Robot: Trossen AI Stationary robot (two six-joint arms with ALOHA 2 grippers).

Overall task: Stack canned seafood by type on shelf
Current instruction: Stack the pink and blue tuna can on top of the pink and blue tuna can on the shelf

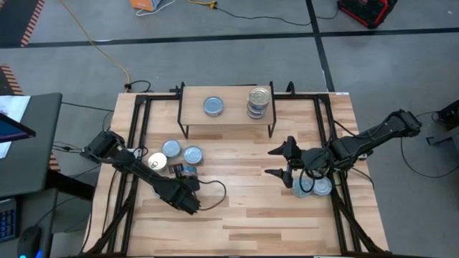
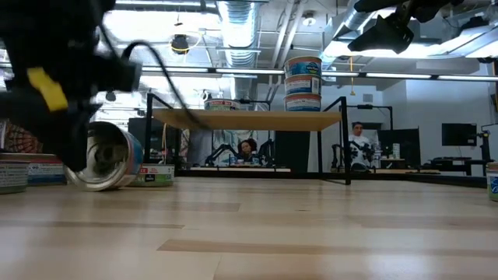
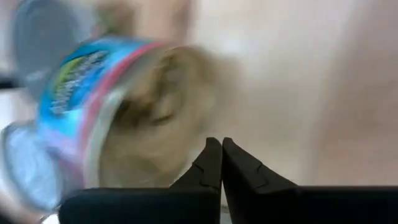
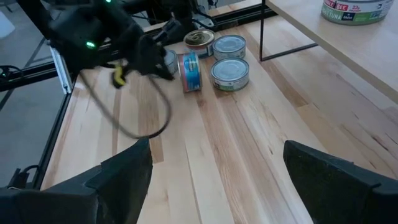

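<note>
Jaws: left gripper [image 3: 222, 163] pinched fully together, empty, beside a tipped blue-labelled tin [image 4: 190, 71]; right gripper [image 1: 281, 162] spread wide, empty, above the table [image 1: 244, 215].

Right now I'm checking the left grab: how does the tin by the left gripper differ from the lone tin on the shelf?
The tin by the left gripper stands on its edge on the table; the lone tin lies flat on the shelf. The first sits among other tins; the second is apart from the stack. Both are small round tins.
</note>
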